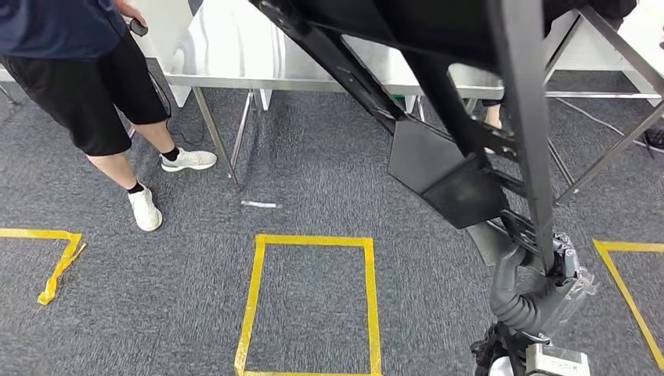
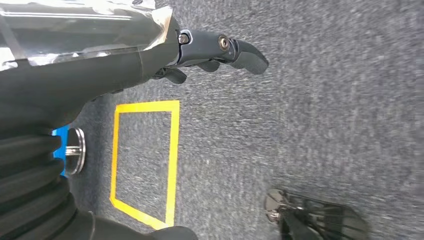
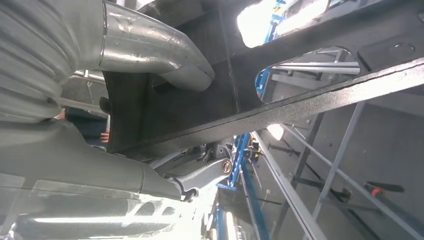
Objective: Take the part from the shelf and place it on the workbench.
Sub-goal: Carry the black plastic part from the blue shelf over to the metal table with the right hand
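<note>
The part (image 1: 438, 157) is a large black metal frame with bars and a flat plate, slanting from the top of the head view down to the lower right. My right hand (image 1: 562, 270) grips its lower end. Up close, the grey thumb (image 3: 170, 55) presses on one side of the black part (image 3: 320, 100) and a finger (image 3: 210, 172) hooks under its bar. The steel workbench (image 1: 235, 47) stands ahead across the carpet. My left hand (image 2: 220, 50) hangs over the floor, holding nothing, its dark fingers (image 2: 245, 55) loosely extended.
A person (image 1: 78, 78) in black shorts and white shoes stands at the left, by the workbench corner. A yellow tape square (image 1: 313, 301) marks the carpet in front of me, with more tape at both sides. Slanted metal legs of a second bench (image 1: 603, 149) are at the right.
</note>
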Robot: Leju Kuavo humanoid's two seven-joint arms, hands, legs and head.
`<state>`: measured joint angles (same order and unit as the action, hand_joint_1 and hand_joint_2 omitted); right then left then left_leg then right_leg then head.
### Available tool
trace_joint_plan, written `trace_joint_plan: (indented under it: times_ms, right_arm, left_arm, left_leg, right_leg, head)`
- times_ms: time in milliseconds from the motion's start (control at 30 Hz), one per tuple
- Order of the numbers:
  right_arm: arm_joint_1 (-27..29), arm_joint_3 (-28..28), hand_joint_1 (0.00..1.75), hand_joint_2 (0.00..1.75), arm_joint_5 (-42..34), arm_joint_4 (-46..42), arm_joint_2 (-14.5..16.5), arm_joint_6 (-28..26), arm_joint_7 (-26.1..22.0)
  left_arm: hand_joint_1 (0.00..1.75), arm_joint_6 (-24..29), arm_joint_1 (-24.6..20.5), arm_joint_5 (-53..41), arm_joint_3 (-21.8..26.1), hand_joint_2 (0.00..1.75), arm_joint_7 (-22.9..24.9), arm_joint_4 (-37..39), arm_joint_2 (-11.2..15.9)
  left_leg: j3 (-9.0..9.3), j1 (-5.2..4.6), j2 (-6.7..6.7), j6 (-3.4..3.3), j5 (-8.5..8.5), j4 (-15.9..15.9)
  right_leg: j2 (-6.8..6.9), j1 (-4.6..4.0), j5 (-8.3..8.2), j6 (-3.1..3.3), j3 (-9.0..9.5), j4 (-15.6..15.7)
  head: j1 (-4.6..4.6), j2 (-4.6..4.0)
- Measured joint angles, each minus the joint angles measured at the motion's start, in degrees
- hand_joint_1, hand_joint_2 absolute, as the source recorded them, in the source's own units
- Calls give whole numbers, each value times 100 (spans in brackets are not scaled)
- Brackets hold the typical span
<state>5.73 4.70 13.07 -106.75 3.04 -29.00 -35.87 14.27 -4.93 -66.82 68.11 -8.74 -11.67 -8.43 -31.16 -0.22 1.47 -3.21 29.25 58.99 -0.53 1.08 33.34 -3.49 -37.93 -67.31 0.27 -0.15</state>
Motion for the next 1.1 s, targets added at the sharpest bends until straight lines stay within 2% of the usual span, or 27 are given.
trace_joint_plan:
  times_ms: [33,67,100,167,233,267,300,367,400,433,467,500,533,567,600,633,667,733,767,800,867,900,933,967,1033,1067,1100]
  right_arm:
    - [2,1,175,175,-1,5,-4,0,0]
    - [1,3,175,175,-3,11,-6,0,1]
    - [3,8,175,175,-4,16,-7,1,1]
    - [-4,17,175,175,-5,20,-10,3,2]
    - [-9,29,175,175,-4,18,-12,4,2]
    - [-13,36,175,175,-4,18,-9,5,2]
    - [-15,43,175,175,-4,18,-7,7,3]
    - [-20,51,175,175,-3,20,-3,10,3]
    - [-19,54,175,175,-2,21,-2,11,4]
    - [-18,56,175,175,0,21,-2,11,4]
    - [-17,57,175,175,2,21,-2,11,4]
    - [-17,60,175,175,5,21,-2,11,4]
    - [-16,61,175,175,14,21,-2,11,5]
    - [-14,63,175,175,28,22,-3,13,10]
    - [-11,67,175,175,48,21,-3,16,22]
    - [-7,73,175,175,73,21,-2,22,39]
    - [-8,80,175,175,102,21,-2,31,55]
    - [-20,90,175,175,162,14,-5,61,80]
    - [-36,91,175,175,189,12,-8,78,84]
    - [-52,92,175,175,207,11,-10,97,88]
    - [-77,97,175,175,230,31,-13,135,89]
    - [-83,101,175,175,236,49,-16,158,92]
    - [-91,104,175,175,240,71,-21,176,97]
    - [-106,108,175,175,242,94,-26,191,102]
    - [-151,121,175,175,245,139,-33,201,107]
    - [-177,128,175,175,246,161,-32,201,107]
    - [-201,136,175,175,246,181,-32,201,110]
  left_arm:
    - [0,1,0,1,0,175,0,0,2]
    - [0,1,1,1,0,175,0,0,5]
    - [0,1,-3,1,0,175,0,0,7]
    - [0,1,-13,2,0,175,0,1,1]
    - [0,1,-26,3,0,175,-1,2,-10]
    - [0,1,-32,3,-1,175,-1,2,-15]
    - [0,2,-36,3,-1,175,-2,2,-19]
    - [0,2,-29,4,-1,175,-2,2,-24]
    - [0,2,-22,5,-1,175,-2,2,-25]
    - [0,2,-15,5,0,175,-1,2,-25]
    - [0,2,-11,5,0,175,-1,2,-25]
    - [0,2,-10,5,0,175,0,2,-25]
    - [0,3,-5,5,0,175,-1,2,-23]
    - [0,4,-2,5,0,175,-1,2,-15]
    - [0,9,1,4,0,175,-3,2,-10]
    - [0,19,5,4,0,175,-5,2,-6]
    - [0,31,4,3,0,175,-8,2,-5]
    - [0,57,-7,8,0,175,-16,2,-22]
    - [0,65,-15,13,0,175,-20,2,-28]
    - [0,68,-22,21,0,175,-21,2,-32]
    - [0,73,-25,40,2,175,-20,2,-39]
    - [0,76,-26,55,4,175,-17,2,-45]
    - [0,82,-25,69,7,175,-12,2,-52]
    - [0,92,-25,80,9,175,-8,2,-58]
    - [0,114,-24,90,13,175,-1,2,-71]
    - [0,125,-28,91,14,175,1,2,-76]
    - [0,132,-32,91,14,175,4,2,-79]
  left_leg:
    - [90,2,4,29,74,6]
    - [151,2,4,60,140,8]
    - [191,2,0,99,198,5]
    - [241,10,-15,164,249,23]
    - [184,28,-44,212,241,228]
    - [47,35,-63,232,245,466]
    - [-171,40,-82,255,286,796]
    - [-702,46,-104,295,498,1448]
    - [-920,46,-106,304,600,1616]
    - [-1057,45,-106,300,625,1620]
    - [-1106,42,-106,284,531,1455]
    - [-1082,36,-106,254,309,1155]
    - [-1024,21,-106,211,-38,806]
    - [-980,-2,-106,173,-303,527]
    - [-936,-30,-100,138,-510,349]
    - [-914,-61,-94,112,-610,278]
    - [-902,-82,-88,95,-577,271]
    - [-813,-63,-82,55,-582,174]
    - [-753,-43,-82,28,-574,105]
    - [-683,-25,-81,1,-559,41]
    - [-583,-21,-56,-38,-500,-13]
    - [-544,-17,-27,-41,-467,-18]
    - [-504,-12,15,-37,-431,-18]
    - [-453,-4,66,-25,-395,-17]
    - [-348,17,182,16,-326,-17]
    - [-303,16,244,49,-288,-10]
    - [-277,13,297,81,-260,-7]
  right_leg:
    - [26,10,-281,-58,65,323]
    - [50,1,-495,-63,133,570]
    - [62,-18,-641,-22,186,691]
    - [47,-55,-631,150,268,721]
    - [22,-35,-583,261,388,755]
    - [18,-23,-547,309,462,769]
    - [19,-19,-501,351,526,781]
    - [18,-29,-392,404,641,784]
    - [11,-35,-330,408,707,784]
    - [2,-40,-264,409,788,784]
    - [-5,-42,-194,404,880,785]
    - [-10,-44,-120,395,978,788]
    - [-13,-45,-43,384,1057,793]
    - [-19,-53,25,359,1120,799]
    - [-25,-63,84,326,1160,808]
    - [-32,-67,126,291,1183,831]
    - [-37,-74,150,255,1210,865]
    - [-24,-89,204,205,1249,897]
    - [-14,-96,257,192,1198,787]
    - [-3,-100,343,186,1066,547]
    - [4,-86,532,189,557,-214]
    - [4,-74,564,170,297,-530]
    - [4,-60,505,127,112,-674]
    - [3,-41,336,59,46,-578]
    - [-65,2,-180,-90,187,120]
    - [-118,11,-400,-114,299,480]
    - [-155,13,-536,-89,390,719]
  head:
    - [4,0]
    - [6,-1]
    - [0,-1]
    - [-10,-1]
    - [-19,-1]
    - [-26,-1]
    - [-32,-1]
    - [-38,-1]
    - [-39,-1]
    - [-39,-1]
    - [-39,-1]
    - [-39,-1]
    - [-38,-1]
    - [-31,-1]
    - [-22,-1]
    - [-16,-1]
    - [-12,-1]
    - [-16,0]
    - [-10,0]
    - [-4,0]
    - [9,-1]
    - [8,0]
    - [9,1]
    - [8,1]
    - [11,0]
    - [15,-1]
    - [16,-1]
